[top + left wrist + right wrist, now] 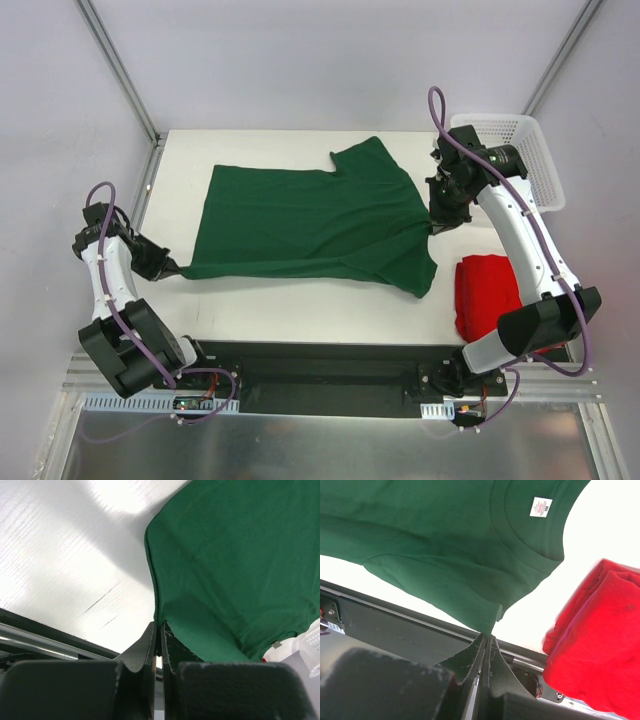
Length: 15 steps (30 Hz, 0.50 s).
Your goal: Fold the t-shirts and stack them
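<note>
A dark green t-shirt lies spread across the white table, stretched between both arms. My left gripper is shut on its near left hem corner, and the cloth runs up from the pinched tips. My right gripper is shut on the shirt's right edge, the cloth near the collar caught between the tips. A folded red t-shirt lies at the near right, also in the right wrist view as red cloth.
A white mesh basket stands at the far right corner of the table. The black base rail runs along the near edge. Metal frame posts rise at the back corners.
</note>
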Available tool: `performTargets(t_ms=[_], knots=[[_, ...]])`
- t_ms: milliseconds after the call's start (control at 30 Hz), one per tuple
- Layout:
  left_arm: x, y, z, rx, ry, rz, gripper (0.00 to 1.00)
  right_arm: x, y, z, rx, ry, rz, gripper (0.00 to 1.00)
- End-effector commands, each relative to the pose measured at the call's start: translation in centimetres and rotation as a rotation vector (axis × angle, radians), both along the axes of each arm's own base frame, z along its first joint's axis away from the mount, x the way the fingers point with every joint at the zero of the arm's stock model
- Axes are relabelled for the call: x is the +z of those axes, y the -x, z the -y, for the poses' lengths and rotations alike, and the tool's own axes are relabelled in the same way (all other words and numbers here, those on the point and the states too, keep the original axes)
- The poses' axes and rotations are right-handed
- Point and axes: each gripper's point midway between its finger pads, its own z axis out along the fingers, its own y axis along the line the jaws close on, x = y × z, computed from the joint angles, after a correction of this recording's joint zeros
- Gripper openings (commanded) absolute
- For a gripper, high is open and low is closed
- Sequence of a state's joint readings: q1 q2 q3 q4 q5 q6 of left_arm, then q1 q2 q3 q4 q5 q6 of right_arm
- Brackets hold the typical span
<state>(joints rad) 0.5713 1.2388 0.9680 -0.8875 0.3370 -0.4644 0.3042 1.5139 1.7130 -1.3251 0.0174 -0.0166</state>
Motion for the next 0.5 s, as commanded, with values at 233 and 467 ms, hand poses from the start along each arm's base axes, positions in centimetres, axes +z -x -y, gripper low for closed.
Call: performTargets(t_ms=[233,467], knots=[[1.0,-3.7,-0.7,-0.016,0.041,0.079,0.0,1.1,0.8,1.9,-0.038,0.055,-0.02,0.01],[2.2,-6.6,-0.5,-0.064,0.04,0.099,0.0,0.7,1.3,2.4,-0.055,0.074,-0.044,0.01]])
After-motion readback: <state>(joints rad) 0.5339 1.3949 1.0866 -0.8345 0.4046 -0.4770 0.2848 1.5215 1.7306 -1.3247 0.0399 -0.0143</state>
